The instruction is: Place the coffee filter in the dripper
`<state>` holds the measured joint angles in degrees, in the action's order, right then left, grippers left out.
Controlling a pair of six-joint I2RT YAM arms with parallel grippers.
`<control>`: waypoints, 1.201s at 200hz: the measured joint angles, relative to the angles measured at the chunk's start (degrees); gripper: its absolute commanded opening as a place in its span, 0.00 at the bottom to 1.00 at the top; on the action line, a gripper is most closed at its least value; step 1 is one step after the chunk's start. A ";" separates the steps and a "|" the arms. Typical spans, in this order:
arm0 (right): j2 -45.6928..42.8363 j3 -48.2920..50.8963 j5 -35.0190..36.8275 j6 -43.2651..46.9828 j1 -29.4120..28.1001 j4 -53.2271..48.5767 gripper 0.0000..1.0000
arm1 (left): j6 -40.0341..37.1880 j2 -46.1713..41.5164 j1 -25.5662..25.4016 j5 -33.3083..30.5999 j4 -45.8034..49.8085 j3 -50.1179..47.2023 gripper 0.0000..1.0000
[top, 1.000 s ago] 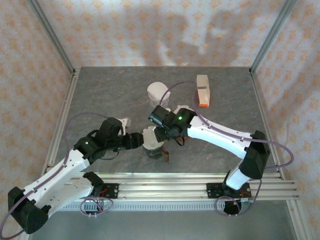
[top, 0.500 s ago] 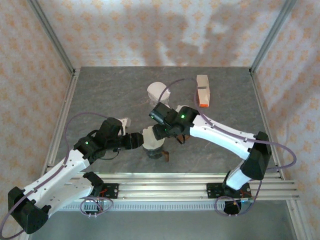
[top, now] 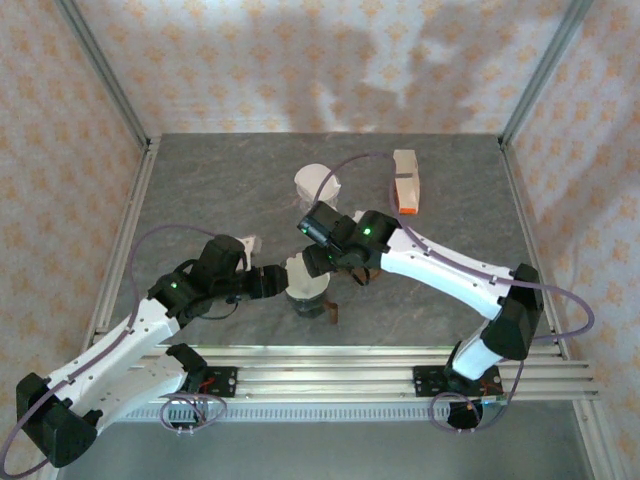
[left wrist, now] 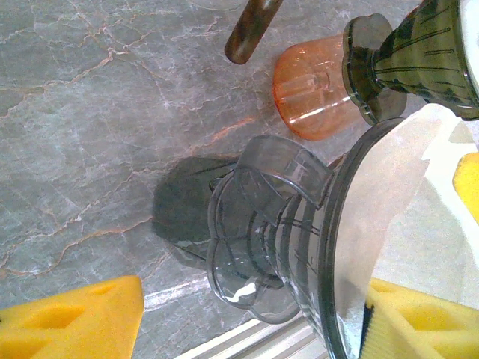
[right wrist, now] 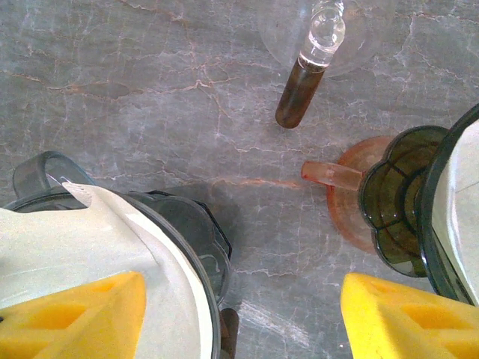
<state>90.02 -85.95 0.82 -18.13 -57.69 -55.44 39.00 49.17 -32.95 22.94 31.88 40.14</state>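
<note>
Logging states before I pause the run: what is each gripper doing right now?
Left gripper: open, the dripper between its pads, not clamped.
Right gripper: open, holding nothing.

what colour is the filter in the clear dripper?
White paper coffee filter; shows best in the right wrist view.

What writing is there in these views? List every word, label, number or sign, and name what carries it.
No text can be read in any view.
On the white box with an orange end: a grey band crosses it, too small to tell whether it bears print.
On the smoky clear plastic dripper, the white paper filter and the orange translucent cup: no print visible.
</note>
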 measured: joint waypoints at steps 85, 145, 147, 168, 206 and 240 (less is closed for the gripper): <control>-6.80 -0.11 4.00 -0.46 0.00 0.70 0.70 | 0.17 -0.46 0.00 0.04 -0.02 0.00 0.88; -9.51 0.28 6.93 -1.36 0.55 1.38 0.71 | 1.51 -3.69 0.00 0.22 -0.07 0.33 0.96; -9.57 0.33 6.97 -1.36 0.55 1.42 0.71 | 1.53 -3.72 0.00 0.22 -0.07 0.37 0.96; -10.93 0.92 8.00 -1.73 0.55 1.55 0.72 | 1.66 -4.22 0.00 0.20 0.09 1.31 0.98; -14.19 1.99 13.92 -2.08 0.74 1.97 0.93 | -0.11 -6.43 0.00 -4.57 2.29 6.40 1.00; -21.20 7.69 24.46 -2.86 1.92 4.39 1.00 | -2.97 -8.57 1.01 -13.60 2.36 9.33 1.00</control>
<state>68.82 -78.26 25.28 -20.99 -55.77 -51.05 36.03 40.60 -31.94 9.34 34.24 49.47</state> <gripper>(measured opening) 0.994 0.990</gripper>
